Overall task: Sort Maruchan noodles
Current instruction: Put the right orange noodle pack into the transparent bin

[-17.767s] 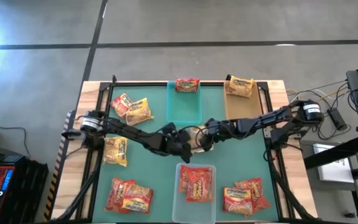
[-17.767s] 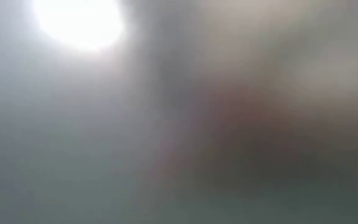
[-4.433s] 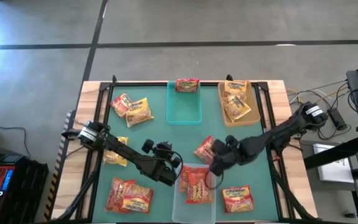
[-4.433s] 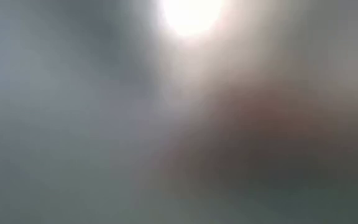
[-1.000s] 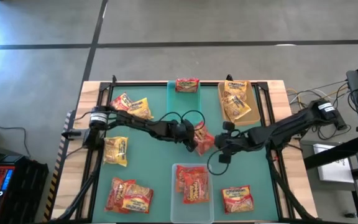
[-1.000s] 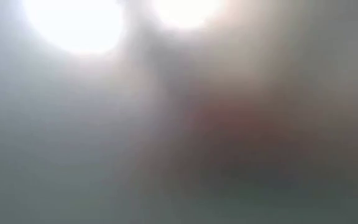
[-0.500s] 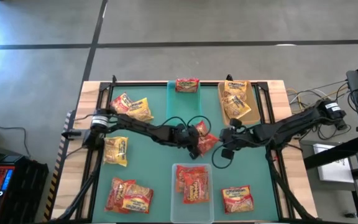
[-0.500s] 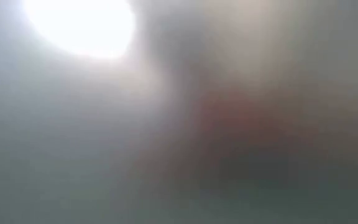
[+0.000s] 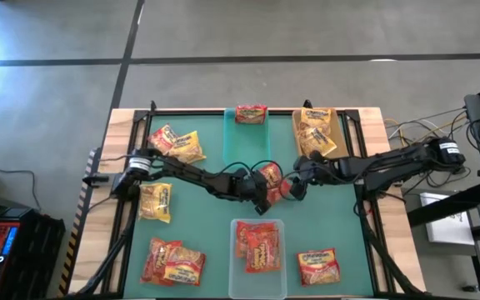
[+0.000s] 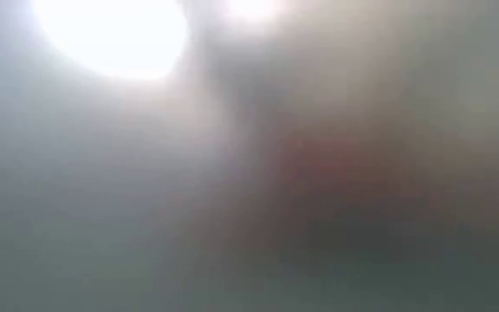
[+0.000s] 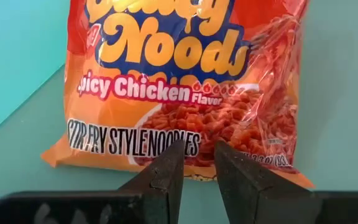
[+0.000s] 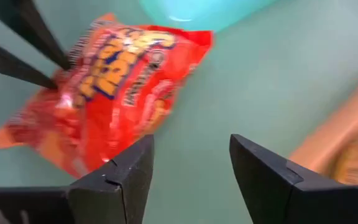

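A red-orange packet of Maruchan noodles (image 9: 273,182) (image 11: 185,81) is at the middle of the teal mat, just near of the teal bin (image 9: 247,143). My left gripper (image 9: 262,193) (image 11: 197,152) reaches in from the table's left and is part open over the packet's near-left edge. My right gripper (image 9: 293,185) (image 12: 191,146) stands open to the packet's right with nothing between its fingers. The right wrist view shows the packet (image 12: 110,106) ahead of it. The low view is a blur. My left gripper is over the packet's bottom seam edge (image 11: 197,168), below the printed label, its two fingers slightly parted. The fingers (image 12: 39,43) slant down at it from the table's left. The packet stretches away from the fingertips, label up. Whether it is clear of the mat I cannot tell.
The teal bin has one packet (image 9: 251,113) at its far end. The tan bin (image 9: 305,150) holds yellow packets, and the clear bin (image 9: 238,250) at the near edge holds red ones. Loose packets lie at the left (image 9: 176,143) (image 9: 155,200) (image 9: 172,260) and near right (image 9: 317,265).
My right gripper has swung toward the table's far edge and rolled, coming away from the packet's right side. My left gripper has shifted a little toward the right and near edges, coming down to the packet. The packet has stayed at about the same spot.
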### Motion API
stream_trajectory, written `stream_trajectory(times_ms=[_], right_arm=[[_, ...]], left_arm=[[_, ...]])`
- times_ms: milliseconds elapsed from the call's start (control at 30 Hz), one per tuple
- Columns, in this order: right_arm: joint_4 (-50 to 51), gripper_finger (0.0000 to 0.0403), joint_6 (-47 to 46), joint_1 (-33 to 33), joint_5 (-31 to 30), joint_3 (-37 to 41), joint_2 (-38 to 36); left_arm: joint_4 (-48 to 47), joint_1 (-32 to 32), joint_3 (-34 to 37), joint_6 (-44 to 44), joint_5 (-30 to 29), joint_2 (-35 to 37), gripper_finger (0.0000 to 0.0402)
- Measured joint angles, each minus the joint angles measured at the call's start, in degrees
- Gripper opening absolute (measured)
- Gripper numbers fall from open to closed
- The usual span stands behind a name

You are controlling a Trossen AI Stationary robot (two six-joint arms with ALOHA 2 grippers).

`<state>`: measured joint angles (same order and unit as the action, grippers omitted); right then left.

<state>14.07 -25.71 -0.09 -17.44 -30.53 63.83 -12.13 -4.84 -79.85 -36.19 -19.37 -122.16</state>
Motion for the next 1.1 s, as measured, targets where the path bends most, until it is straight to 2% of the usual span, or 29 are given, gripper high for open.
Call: stream_trajectory(times_ms=[100, 500, 767, 900, 1100], right_arm=[[-4.0, 0.0201, 0.0, -1.1, 6.0, 0.7, 0.0], [-4.1, 0.0201, -1.1, -1.4, 5.1, -1.9, 0.0], [-1.8, 0.0202, -11.6, -6.2, 11.8, -0.8, 0.5], [-4.4, 0.0217, -13.5, -7.5, 15.9, -0.7, 0.8], [-7.2, 0.0261, -14.0, -7.6, 16.4, -0.7, 1.0]], left_arm=[[0.3, 0.0, 0.2, -0.3, -0.5, -0.8, 0.0075], [-1.2, 0.0, 0.6, -0.3, 0.2, -2.0, 0.0075], [-2.0, 0.0, 0.7, -0.4, 0.5, -2.2, 0.0075], [-2.0, 0.0, 0.7, -0.4, 0.4, -2.2, 0.0075], [-2.0, 0.0, 0.7, -0.4, 0.4, -2.2, 0.0075]])
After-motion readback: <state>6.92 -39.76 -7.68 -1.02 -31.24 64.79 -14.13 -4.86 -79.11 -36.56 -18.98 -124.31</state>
